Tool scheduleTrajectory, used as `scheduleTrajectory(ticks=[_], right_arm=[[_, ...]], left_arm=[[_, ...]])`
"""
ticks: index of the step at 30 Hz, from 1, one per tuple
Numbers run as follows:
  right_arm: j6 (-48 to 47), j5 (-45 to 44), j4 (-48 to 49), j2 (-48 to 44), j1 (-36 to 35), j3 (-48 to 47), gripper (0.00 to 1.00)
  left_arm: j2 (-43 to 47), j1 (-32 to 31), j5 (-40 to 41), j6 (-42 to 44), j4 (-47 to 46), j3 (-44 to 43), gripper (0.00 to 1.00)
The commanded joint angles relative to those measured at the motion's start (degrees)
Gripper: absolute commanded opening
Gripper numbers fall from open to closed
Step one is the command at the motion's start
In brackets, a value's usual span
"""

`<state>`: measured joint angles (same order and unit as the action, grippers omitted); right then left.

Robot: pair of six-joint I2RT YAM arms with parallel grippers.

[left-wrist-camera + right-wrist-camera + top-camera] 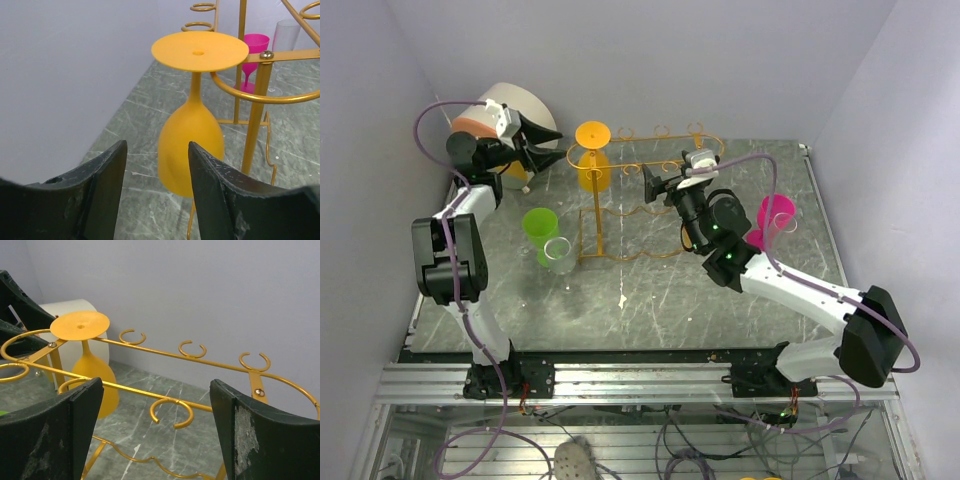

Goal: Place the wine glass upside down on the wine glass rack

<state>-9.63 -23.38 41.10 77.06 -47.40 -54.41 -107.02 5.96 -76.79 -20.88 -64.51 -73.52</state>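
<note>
Orange plastic wine glass [192,145] hangs upside down, its foot resting on the end loop at the left of the gold wire wine glass rack [253,125]. Left gripper [156,150] is just beside the bowl, jaws spread, holding nothing. Right gripper [155,390] is at the rack's top rail, jaws spread wide, empty.

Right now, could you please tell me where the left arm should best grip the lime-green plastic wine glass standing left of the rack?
Probably around the bowl of the lime-green plastic wine glass, coming from its left. It stands upright, mouth up, and the clear glass crowds its near right side, with the orange-gold wire rack beyond.
</note>
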Motion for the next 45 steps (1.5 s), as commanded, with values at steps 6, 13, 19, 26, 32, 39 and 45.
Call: scheduleTrajectory(ticks=[6,13,19,26,32,39,45], right_arm=[[1.75,-0.88,-1.01,-5.32,0.23,1.19,0.99],[2.11,3.72,-8.39,-13.44,0.26,0.50,1.00],[4.07,2.80,-19.20,-19.55,0.27,-1.36,1.00],[12.18,-9.03,-49.36,-17.24,0.45,-15.27,1.00],[26.04,-22.46,-72.86,-16.75,4.65,-23.07,1.00],[32.64,-16.84,-88.97,-17.92,17.95,-24.27,1.00],[30.43,-4.99,-84.85,-17.04,29.62,-21.38,1.00]], left_arm=[[5.40,5.46,-1.02,-0.37,5.40,-3.74,0.62],[18.17,8.52,4.11,6.13,26.63,-6.07,0.58],[20.24,4.29,32.97,35.98,93.47,-30.43,0.48],[25.44,2.53,55.16,37.20,118.01,-43.56,0.54],[32.88,2.54,60.92,32.84,125.63,-43.86,0.63],[29.27,2.54,64.71,31.90,143.55,-45.56,0.62],[30.86,2.59,72.32,25.18,141.33,-42.82,0.77]])
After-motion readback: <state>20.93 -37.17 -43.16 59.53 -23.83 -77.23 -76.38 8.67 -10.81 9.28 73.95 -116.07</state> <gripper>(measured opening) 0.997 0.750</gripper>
